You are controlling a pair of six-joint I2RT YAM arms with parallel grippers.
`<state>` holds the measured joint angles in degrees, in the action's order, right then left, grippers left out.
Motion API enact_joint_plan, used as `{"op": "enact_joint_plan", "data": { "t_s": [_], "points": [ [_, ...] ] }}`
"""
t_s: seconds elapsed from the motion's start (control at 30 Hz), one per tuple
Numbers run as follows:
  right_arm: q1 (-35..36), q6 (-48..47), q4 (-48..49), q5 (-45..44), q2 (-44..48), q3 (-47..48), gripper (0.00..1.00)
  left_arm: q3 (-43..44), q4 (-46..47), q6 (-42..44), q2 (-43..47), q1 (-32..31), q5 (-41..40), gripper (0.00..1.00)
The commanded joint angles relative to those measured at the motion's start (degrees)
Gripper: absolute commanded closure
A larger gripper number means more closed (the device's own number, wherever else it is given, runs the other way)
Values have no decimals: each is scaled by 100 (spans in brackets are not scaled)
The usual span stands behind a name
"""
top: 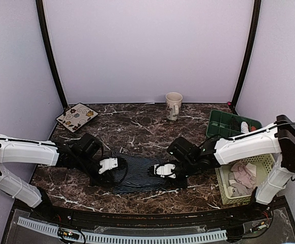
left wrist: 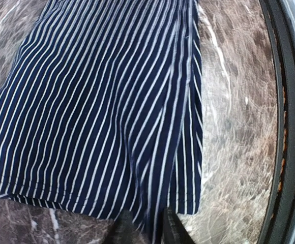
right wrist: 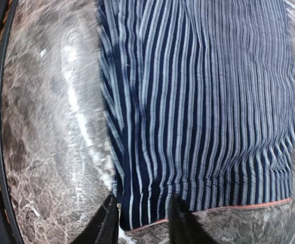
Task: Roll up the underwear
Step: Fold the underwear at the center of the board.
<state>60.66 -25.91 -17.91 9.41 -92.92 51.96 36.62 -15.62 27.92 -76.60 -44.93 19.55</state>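
The dark navy underwear [top: 136, 173] with thin white stripes lies flat on the marble table between my two grippers. My left gripper [top: 108, 165] is at its left end. In the left wrist view the gripper [left wrist: 146, 231] is open, its jaws astride the edge of the striped cloth [left wrist: 112, 101] near the corner closest to the table's front. My right gripper [top: 164, 170] is at the cloth's right end. In the right wrist view the gripper [right wrist: 143, 226] is open, its jaws astride the hem corner of the cloth [right wrist: 198, 101], which lies flat there. The dusty pink underwear [top: 241, 175] lies in the basket.
A cream slatted basket [top: 229, 195] stands at the right front with pale garments in it. A green tray [top: 224, 127] is behind it. A beige mug [top: 174, 104] stands at the back centre. A patterned tile [top: 77, 116] lies at the back left. The table's black front rim [left wrist: 290, 127] runs close by the cloth.
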Motion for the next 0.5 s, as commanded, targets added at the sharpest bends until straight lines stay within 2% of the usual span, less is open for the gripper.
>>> {"op": "enact_joint_plan", "data": {
  "t_s": [0.0, 0.07, 0.23, 0.33, 0.47],
  "points": [
    [120, 257, -114, 45, 14, 26, 60, -52, -213, 86, 210, -34, -78, 65],
    [121, 431, -179, -57, 215, 37, 50, -54, -324, 91, 442, -34, -73, 59],
    [26, 1514, 283, -273, 1203, -65, 41, -123, -342, -91, 1101, -36, -194, 55],
    [-119, 2451, 849, -213, 1585, -335, 40, -121, -254, -218, 1186, -34, -192, 55],
    [-180, 3016, 1448, -208, 1657, -542, 41, -1, -113, -375, 788, -34, -81, 59]
  ]
}}
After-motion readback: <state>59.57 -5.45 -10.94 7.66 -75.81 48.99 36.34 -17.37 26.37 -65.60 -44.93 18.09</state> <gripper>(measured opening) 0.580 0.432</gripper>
